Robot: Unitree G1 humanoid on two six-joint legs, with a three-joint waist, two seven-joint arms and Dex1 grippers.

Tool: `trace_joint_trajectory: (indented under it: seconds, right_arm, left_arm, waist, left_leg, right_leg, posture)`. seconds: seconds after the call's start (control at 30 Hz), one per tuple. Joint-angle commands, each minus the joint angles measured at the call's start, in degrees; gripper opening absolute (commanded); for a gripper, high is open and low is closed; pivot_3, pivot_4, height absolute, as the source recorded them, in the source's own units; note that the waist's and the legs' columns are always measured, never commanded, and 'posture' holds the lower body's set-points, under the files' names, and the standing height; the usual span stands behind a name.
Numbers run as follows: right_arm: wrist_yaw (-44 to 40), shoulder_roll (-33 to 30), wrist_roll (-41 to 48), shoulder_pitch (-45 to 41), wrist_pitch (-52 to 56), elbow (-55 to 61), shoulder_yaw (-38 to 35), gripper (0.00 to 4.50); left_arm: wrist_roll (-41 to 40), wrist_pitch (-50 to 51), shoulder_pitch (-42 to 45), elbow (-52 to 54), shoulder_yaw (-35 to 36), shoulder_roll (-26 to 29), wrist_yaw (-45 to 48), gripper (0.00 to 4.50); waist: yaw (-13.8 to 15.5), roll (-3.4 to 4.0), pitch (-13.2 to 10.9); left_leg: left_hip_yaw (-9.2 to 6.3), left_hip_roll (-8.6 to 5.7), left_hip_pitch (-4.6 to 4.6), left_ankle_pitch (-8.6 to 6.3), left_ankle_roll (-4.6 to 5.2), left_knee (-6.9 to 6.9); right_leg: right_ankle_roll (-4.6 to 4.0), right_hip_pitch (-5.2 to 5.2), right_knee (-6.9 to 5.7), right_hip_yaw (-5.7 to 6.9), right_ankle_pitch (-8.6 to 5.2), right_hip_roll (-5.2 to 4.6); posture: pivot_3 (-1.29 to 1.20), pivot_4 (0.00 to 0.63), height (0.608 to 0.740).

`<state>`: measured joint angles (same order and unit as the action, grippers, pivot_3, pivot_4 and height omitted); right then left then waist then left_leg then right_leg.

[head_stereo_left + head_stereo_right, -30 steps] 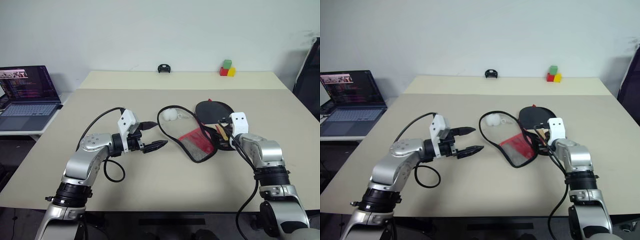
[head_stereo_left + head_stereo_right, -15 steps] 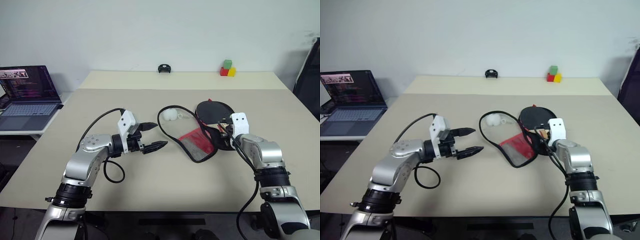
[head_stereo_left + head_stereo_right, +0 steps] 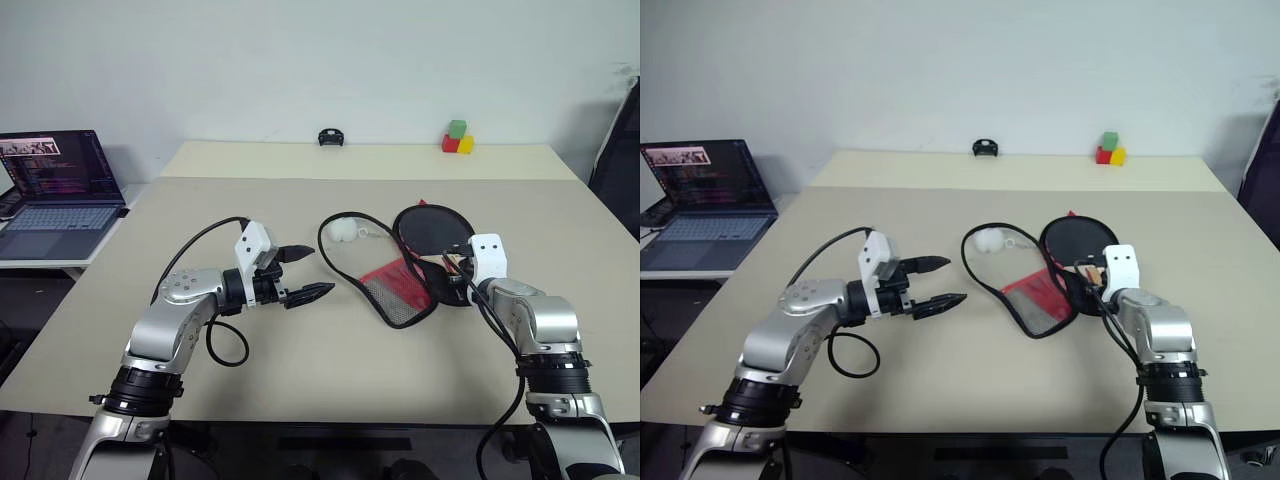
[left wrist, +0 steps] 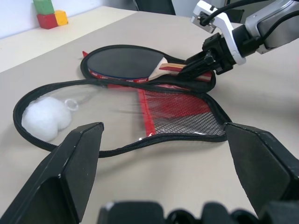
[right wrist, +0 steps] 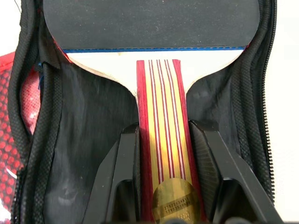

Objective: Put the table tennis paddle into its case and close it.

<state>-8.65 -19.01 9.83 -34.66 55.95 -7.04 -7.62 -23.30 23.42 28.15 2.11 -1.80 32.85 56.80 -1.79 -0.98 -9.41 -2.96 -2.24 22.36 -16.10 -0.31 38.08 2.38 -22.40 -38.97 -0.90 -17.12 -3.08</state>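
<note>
The table tennis paddle [image 3: 432, 228] lies black face up inside the open case [image 3: 395, 285], on the case's black half. The case's lid is folded toward my left arm, showing red mesh [image 4: 173, 109]. My right gripper [image 5: 163, 127] is shut on the paddle's striped tan handle [image 5: 163, 107], one finger [image 5: 126, 154] on each side. In the head view it sits at the case's right edge [image 3: 450, 268]. My left gripper [image 3: 322, 268] hovers open and holds nothing, just left of the case lid, pointing at it.
A white fluffy ball [image 3: 343, 231] lies inside the lid's zip loop. A laptop [image 3: 55, 190] stands on a side table at far left. Coloured blocks [image 3: 456, 140] and a small black object [image 3: 329, 137] sit at the table's far edge. A dark chair [image 3: 615, 150] is at right.
My right gripper has closed on the paddle's handle. The left arm has stayed where it was, still open.
</note>
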Motion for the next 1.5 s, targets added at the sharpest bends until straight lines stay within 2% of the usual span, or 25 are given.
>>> trace_joint_trajectory:
  seconds: [0.03, 0.17, 0.47, 0.57, 0.7, 1.03, 1.5]
  right_arm:
    - [0.9, 0.5, -0.5, -1.7, -2.3, -1.0, -0.7, 2.17]
    - [-0.1, 0.7, 0.5, -2.0, -0.8, 0.5, -0.4, 3.51]
    - [-4.1, -1.0, 5.4, -0.1, 3.5, 12.9, -2.9, 3.51]
    - [-9.5, -2.9, 10.6, 1.3, 4.7, 19.9, -4.5, 3.51]
    - [-18.5, -9.4, 17.9, 4.7, 5.6, 27.0, -7.0, 3.51]
    - [-32.5, -20.7, 20.9, 9.2, -2.6, 27.4, -4.0, 3.51]
    - [-35.6, -25.4, 21.7, 9.8, -8.5, 24.6, -5.6, 3.51]
  left_arm:
    - [-0.4, -0.6, 0.9, 1.4, 1.4, 0.5, -0.2, 4.50]
    - [-0.4, -0.5, 0.4, 1.8, 1.8, 0.9, -0.5, 4.50]
    - [-0.7, 0.2, -1.5, 2.6, 3.6, 0.8, -3.6, 4.50]
    - [0.3, 0.0, -2.5, 1.6, 4.8, 0.7, -6.4, 4.50]
    - [7.1, -2.7, -1.4, -6.4, 3.2, 0.3, -12.6, 4.50]
    - [10.9, -6.4, 8.0, -24.4, 0.7, -5.7, -12.7, 4.50]
    - [14.0, -11.3, 13.6, -36.8, -2.2, -12.1, -9.6, 4.50]
  waist:
    - [0.0, 0.00, 0.0]
    - [0.0, 0.00, 0.0]
    - [0.0, 0.00, 0.0]
    - [0.1, 0.00, 0.0]
    - [0.1, 0.00, 0.0]
    - [0.2, -0.06, 0.0]
    - [0.5, -0.09, 0.0]
  left_leg:
    - [0.00, 0.00, 0.00, 0.00, 0.00, 0.00]
    - [-0.01, 0.00, 0.00, 0.00, 0.00, 0.00]
    - [-0.03, 0.01, 0.01, 0.00, 0.01, -0.01]
    - [-0.04, 0.00, 0.01, 0.00, 0.01, -0.02]
    - [-0.06, 0.00, 0.01, -0.01, 0.02, -0.03]
    - [-0.08, -0.03, 0.01, -0.01, 0.03, 0.02]
    - [-0.09, -0.03, 0.04, -0.01, 0.01, 0.06]
  right_leg:
    - [0.00, 0.00, -0.01, 0.00, 0.00, 0.00]
    - [0.00, 0.00, 0.00, 0.00, 0.00, 0.00]
    - [0.00, -0.01, 0.01, 0.00, 0.00, 0.00]
    - [0.00, 0.00, 0.02, 0.02, 0.00, 0.00]
    - [0.00, 0.02, 0.06, 0.05, 0.00, 0.00]
    - [0.00, 0.07, 0.05, 0.09, 0.00, -0.01]
    - [0.01, 0.07, 0.06, 0.11, 0.00, -0.04]
  posture:
    - [0.00, 0.150, 0.740]
    - [0.00, 0.150, 0.740]
    - [0.00, 0.150, 0.740]
    - [0.00, 0.150, 0.740]
    - [0.00, 0.150, 0.740]
    - [0.00, 0.150, 0.740]
    - [0.00, 0.150, 0.740]
